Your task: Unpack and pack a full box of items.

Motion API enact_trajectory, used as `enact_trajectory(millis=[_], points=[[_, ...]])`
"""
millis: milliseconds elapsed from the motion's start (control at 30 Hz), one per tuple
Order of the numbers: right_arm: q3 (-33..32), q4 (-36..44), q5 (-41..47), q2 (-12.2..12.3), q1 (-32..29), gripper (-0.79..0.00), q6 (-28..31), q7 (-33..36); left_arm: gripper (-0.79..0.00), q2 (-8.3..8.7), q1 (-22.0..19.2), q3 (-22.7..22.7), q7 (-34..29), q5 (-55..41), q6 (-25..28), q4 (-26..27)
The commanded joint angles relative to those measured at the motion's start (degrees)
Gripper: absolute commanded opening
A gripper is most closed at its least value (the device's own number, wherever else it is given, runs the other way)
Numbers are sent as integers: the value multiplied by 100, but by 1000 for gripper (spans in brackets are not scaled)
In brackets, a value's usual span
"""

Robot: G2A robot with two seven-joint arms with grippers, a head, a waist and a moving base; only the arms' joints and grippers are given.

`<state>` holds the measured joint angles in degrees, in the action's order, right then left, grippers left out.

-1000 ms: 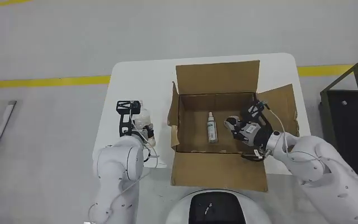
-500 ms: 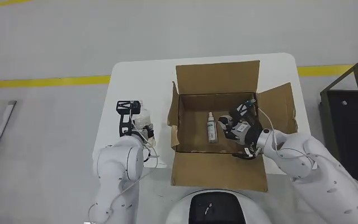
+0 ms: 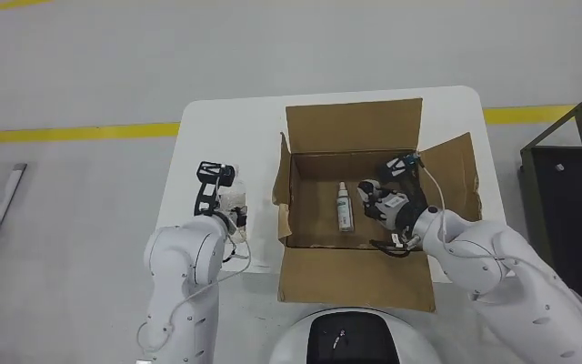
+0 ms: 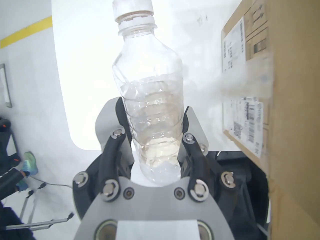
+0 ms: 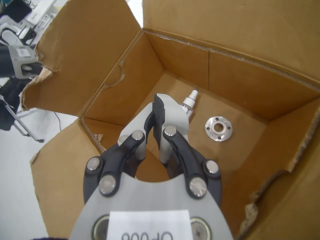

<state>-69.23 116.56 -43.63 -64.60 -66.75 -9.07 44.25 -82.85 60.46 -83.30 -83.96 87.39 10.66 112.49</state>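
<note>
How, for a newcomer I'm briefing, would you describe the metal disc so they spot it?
Look into the open cardboard box on the white table. On its floor, beside the small spray bottle, lies the metal disc: flat, round and shiny, with a centre hole and smaller holes around it.

The box (image 3: 355, 273) is plain brown cardboard, and the label (image 4: 246, 123) on its side is white with black print. The desk (image 3: 227, 127) is white. The water bottle (image 4: 150, 83) is clear, with a white cap (image 4: 132, 4). The spray bottle (image 3: 344, 207) has a white top and a greenish label. The metal ring (image 5: 218, 128) is shiny silver. The floor (image 3: 91, 55) is grey with a yellow line (image 3: 82, 133).
</note>
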Motion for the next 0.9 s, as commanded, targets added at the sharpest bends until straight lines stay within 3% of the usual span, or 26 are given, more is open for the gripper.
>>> enact_trajectory(millis=[0, 133, 233, 400, 867], points=[[53, 80, 18, -23, 66, -785, -454, 156, -785, 33, -29, -73, -133, -62, 343, -178], [161, 74, 49, -61, 178, -785, -754, 274, -785, 86, -85, -154, -20, -13, 677, -539], [194, 4, 187, -77, 245, -785, -529, 207, -785, 136, -98, -68, 297, 431, 998, -716], [122, -150, 204, -64, 328, -785, -236, 401, -785, 134, -79, 5, 413, 591, 495, -929], [11, -237, 188, -45, 441, -785, -82, 662, -785, 135, -78, 23, 440, 635, 480, -940]])
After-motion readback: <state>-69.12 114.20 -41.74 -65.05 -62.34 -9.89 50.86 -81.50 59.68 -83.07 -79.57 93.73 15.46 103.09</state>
